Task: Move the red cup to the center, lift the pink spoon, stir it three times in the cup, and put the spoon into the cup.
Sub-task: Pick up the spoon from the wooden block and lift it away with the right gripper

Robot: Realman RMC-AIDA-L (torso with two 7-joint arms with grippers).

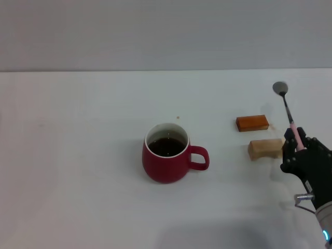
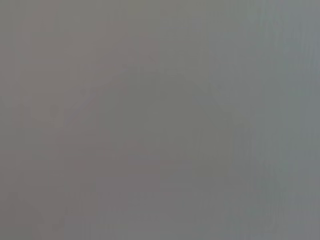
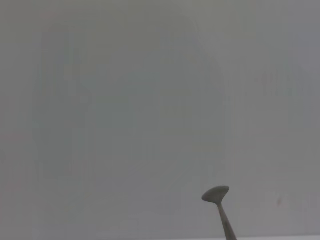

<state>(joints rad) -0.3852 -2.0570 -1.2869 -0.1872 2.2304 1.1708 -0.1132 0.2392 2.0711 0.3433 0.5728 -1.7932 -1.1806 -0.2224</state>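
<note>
Now right gripper (image 1: 296, 141) jaws apparently clamp the pink spoon (image 1: 287, 111), right of the red cup (image 1: 167, 153).

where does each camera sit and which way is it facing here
Head view: on the robot's head, looking forward and down at the white table, the dark-red ceramic mug and two small blocks; the black right gripper shows, holding the slim pink-handled metal spoon.
Left wrist view: on the left wrist; only blank grey shows, no body part.
Right wrist view: on the right wrist, looking along the spoon toward a plain pale surface.
Head and right wrist views share the spoon.
</note>
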